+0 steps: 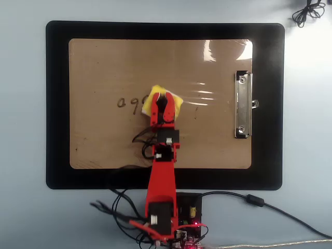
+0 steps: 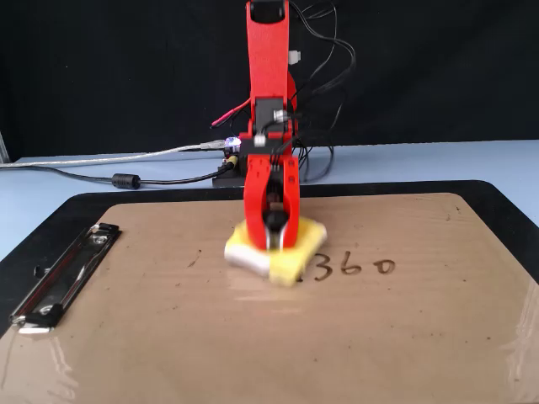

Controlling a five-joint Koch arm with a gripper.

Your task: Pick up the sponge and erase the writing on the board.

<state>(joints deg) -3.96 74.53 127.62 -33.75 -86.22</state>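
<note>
Item: erasing job, part done. My red plastic gripper is clamped on the small square yellow sponge with the whitish edge, its jaws closed around the sponge's centre, and presses it flat onto the large tan-brown hardboard clipboard.

Position: the sponge lies near the middle of the board, touching the end of the thin dark handwritten line of digits. In the fixed view "360" reads clear beside the sponge; anything under the sponge is hidden.

Done, as I judge it: pick-up complete. The board on the clip side of the sponge shows no legible marks, only a faint smudge.

Left: the digits on the far side from the silver metal clip. I judge the wipe must carry on over them.

Surface: glossy board, glare patches near the clip; it lies on a larger black mat upon a pale blue table.

Room: black backdrop behind my arm in the fixed view; grey and black cables run along the table.
</note>
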